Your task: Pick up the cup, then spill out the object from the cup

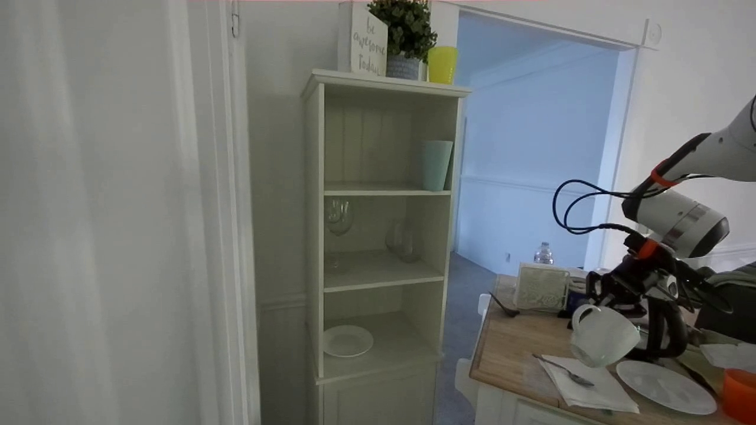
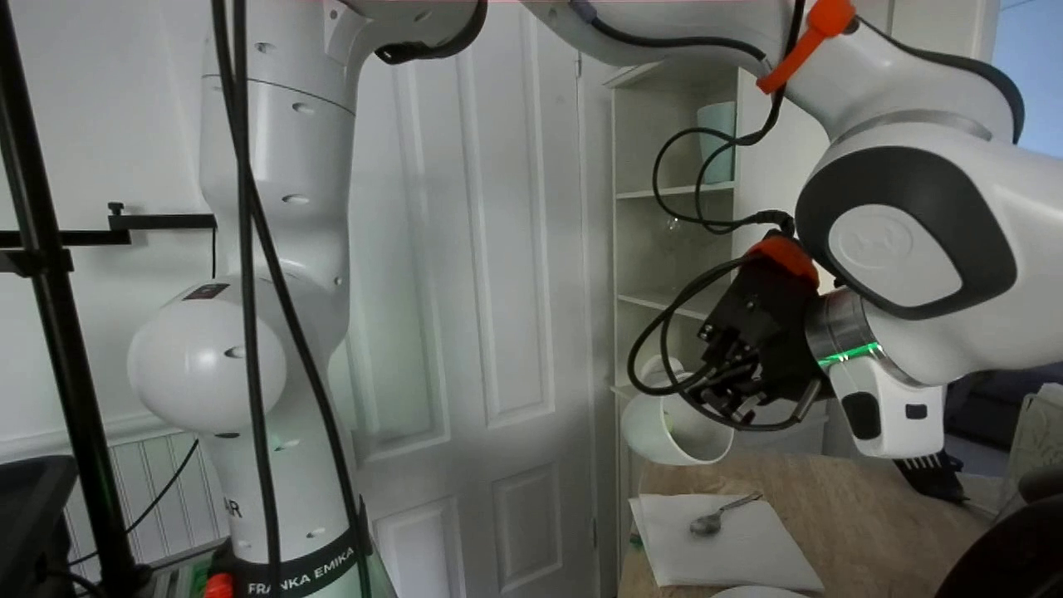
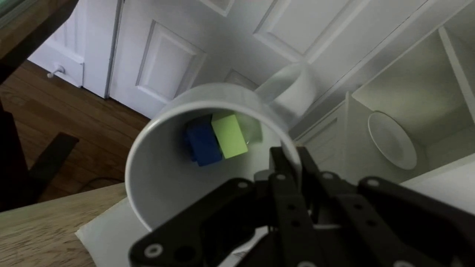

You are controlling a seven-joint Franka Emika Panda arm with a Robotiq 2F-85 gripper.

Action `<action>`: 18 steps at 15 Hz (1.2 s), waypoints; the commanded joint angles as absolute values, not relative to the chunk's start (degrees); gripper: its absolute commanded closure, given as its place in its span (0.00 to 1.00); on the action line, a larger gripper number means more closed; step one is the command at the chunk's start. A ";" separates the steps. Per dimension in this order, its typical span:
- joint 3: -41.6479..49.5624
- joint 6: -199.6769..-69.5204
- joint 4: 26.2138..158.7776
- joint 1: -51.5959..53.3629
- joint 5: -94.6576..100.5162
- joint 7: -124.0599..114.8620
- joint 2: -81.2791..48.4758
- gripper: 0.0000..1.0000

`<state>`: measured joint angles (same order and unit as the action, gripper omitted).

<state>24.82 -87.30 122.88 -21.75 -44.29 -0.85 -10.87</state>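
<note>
The gripper (image 3: 290,157) pinched the tilted cup (image 1: 603,340) by its rim. Inside it lay a blue block (image 3: 205,144) and a yellow-green block (image 3: 229,137).

An exterior view faces the far shelf (image 1: 383,284), an exterior view the near arm (image 2: 922,208); both share the table (image 1: 514,345). The wrist view looks closely into the cup (image 3: 178,189).

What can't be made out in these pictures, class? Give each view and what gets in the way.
Blue block and yellow-green block: hidden by the wall of the cup in an exterior view.
Orange vessel, in an exterior view: cut off by the right edge.
Tabletop plate, in an exterior view: mostly cut off by the bottom edge.
Greyish patch beside the yellow-green block, wrist view: too blurred to identify.
</note>
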 commanded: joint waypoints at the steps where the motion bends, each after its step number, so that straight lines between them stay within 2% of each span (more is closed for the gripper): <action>1: 23.58 -88.88 122.70 -22.85 -45.47 3.58 -12.01 0.97; 5: 22.90 -91.17 122.73 -24.12 -49.60 12.16 -14.21 0.97; 18: 23.18 -79.09 123.17 -28.20 -66.05 25.15 -15.41 0.97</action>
<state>23.53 -83.29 122.84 -26.69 -63.18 22.26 -16.16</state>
